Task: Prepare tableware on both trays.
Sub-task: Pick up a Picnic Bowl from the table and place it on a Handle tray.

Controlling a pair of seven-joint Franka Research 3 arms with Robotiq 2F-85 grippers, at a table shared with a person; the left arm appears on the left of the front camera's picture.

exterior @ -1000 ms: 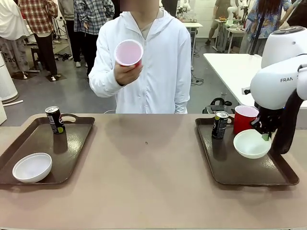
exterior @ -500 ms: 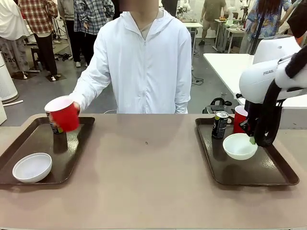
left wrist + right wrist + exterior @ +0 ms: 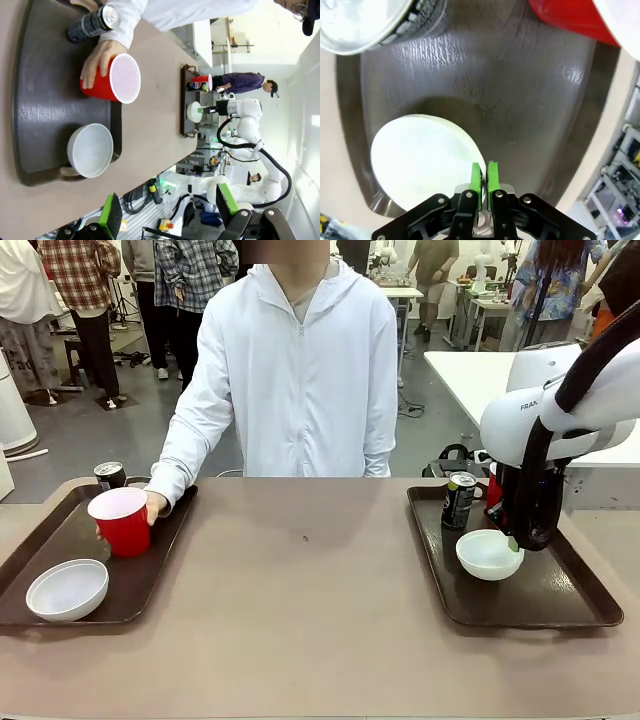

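Resting a white bowl (image 3: 489, 553) on the right tray (image 3: 520, 605), right pincer (image 3: 484, 181) pinching its rim, person's hand (image 3: 152, 506) setting a red cup (image 3: 121, 520) on the left tray (image 3: 40, 95), left pincer (image 3: 167, 209) hanging wide open.

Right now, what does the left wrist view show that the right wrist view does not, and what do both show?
Left wrist only: the person's hand on a red cup, a white bowl on the left tray, and the open left hand.
Both: the right hand, its green pads pinching the bowl's rim, and the right tray's bowl, red cup and can.
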